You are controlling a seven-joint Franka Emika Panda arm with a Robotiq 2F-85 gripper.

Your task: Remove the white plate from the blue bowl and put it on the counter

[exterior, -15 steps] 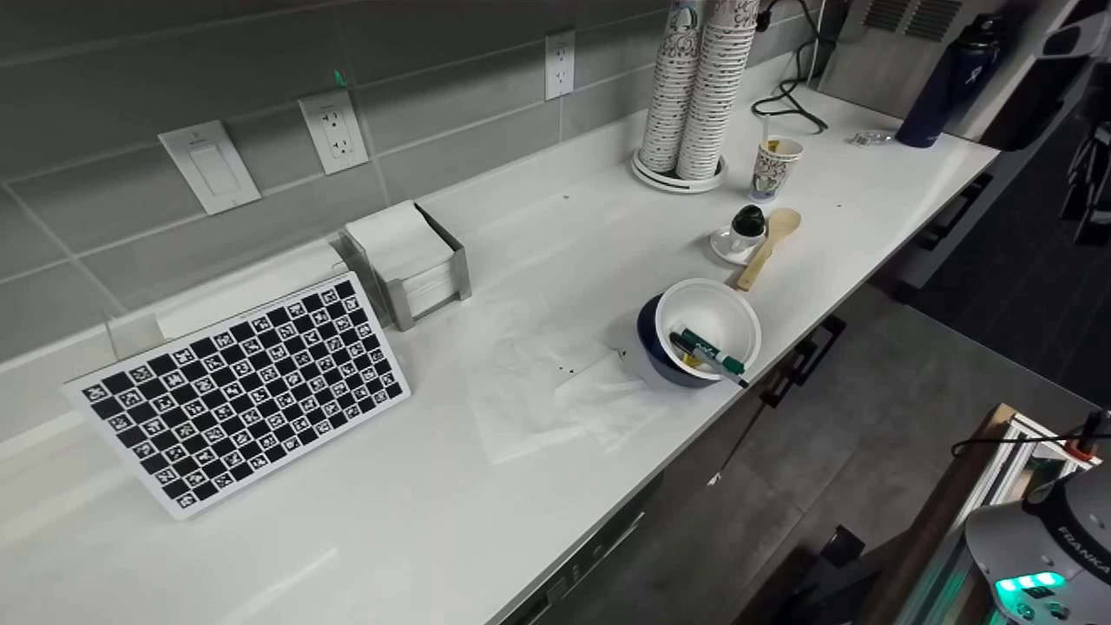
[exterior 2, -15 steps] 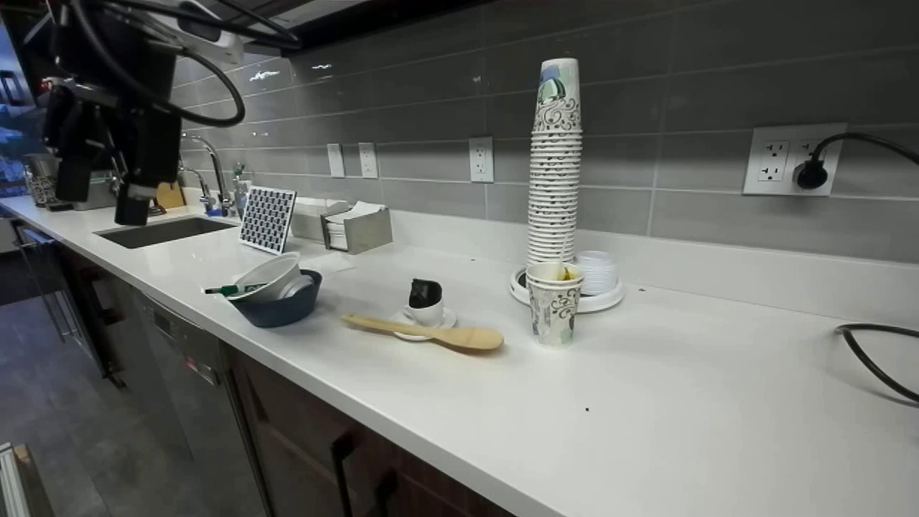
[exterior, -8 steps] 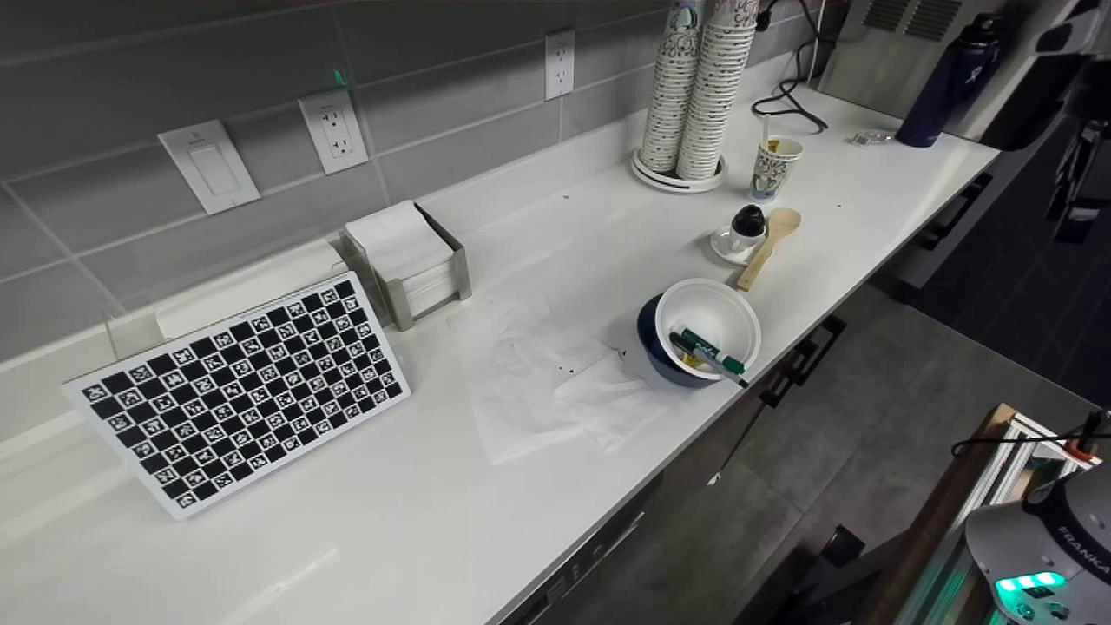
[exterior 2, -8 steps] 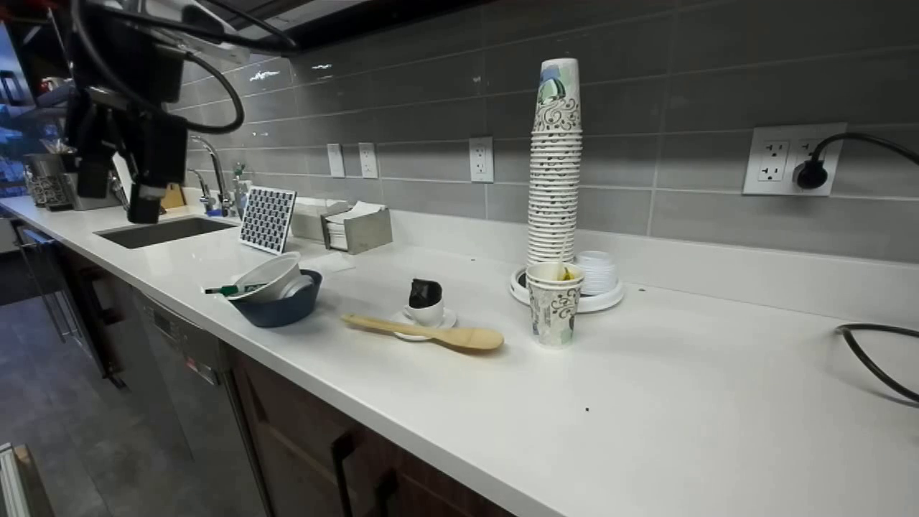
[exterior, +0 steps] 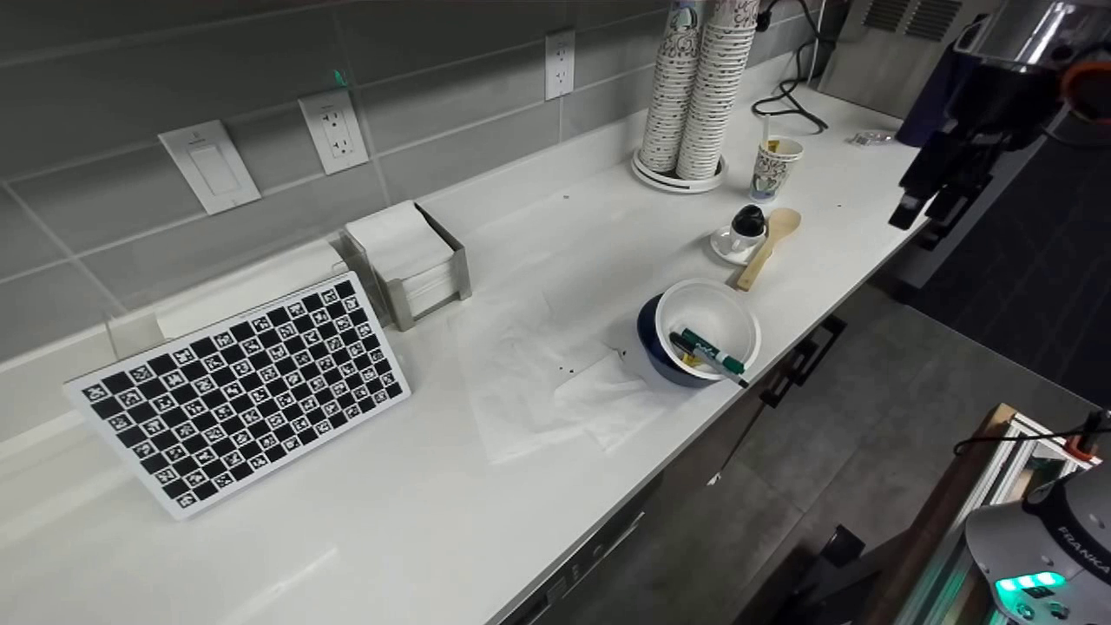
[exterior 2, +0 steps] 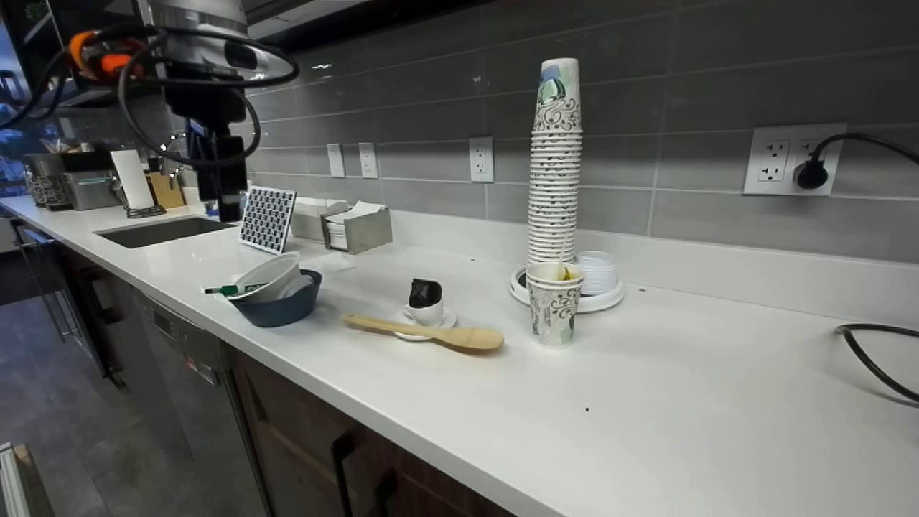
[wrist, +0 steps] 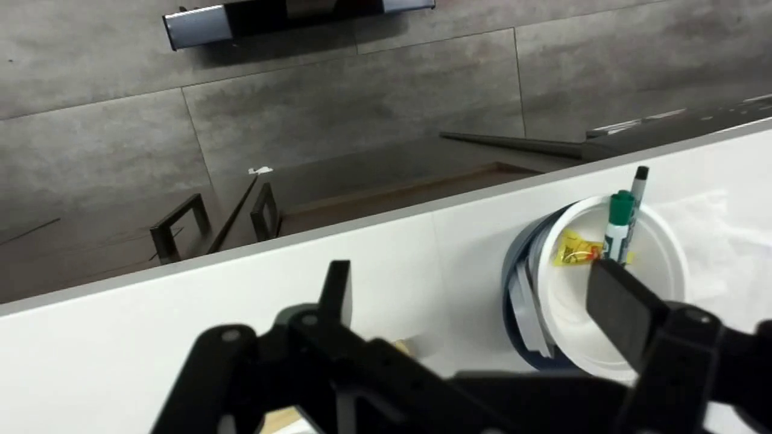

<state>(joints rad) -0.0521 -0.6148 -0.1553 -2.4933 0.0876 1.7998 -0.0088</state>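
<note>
claw: spread | white plate (two markers in it): tilted, partly inside blue bowl

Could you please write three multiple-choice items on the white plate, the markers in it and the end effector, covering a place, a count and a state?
1. Where is the white plate?
A) Flat on the counter
B) Tilted in the blue bowl
C) On the paper cups

2. How many markers show in the white plate?
A) Two
B) Four
C) Five

3. How does the end effector stand?
A) Shut on the white plate
B) Shut on the wooden spoon
C) Open, holding nothing

1: B, as an exterior view shows it leaning inside the blue bowl.
2: A, as the wrist view shows one green-ended and one black-ended.
3: C, as the wrist view shows it spread wide, gripping nothing.
</note>
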